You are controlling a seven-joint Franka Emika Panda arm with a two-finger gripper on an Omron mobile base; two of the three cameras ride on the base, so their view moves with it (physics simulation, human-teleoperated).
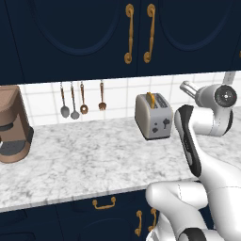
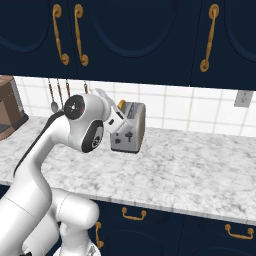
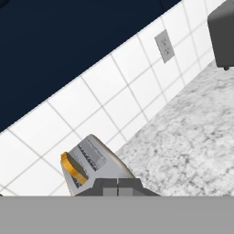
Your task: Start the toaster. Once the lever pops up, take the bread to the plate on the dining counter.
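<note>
Bread (image 1: 150,99) is standing upright in the toaster (image 1: 153,116) on the marble worktop (image 1: 89,160), probably light and crumbly, best pinched gently by its exposed crust, while the gripper (image 3: 117,183) is hovering above with fingers together, holding nothing.

Marble worktop (image 1: 84,160) lies open in front of the toaster (image 1: 153,116); coffee machine (image 1: 13,123) far left, upper cabinets (image 1: 117,33) overhang close above
</note>
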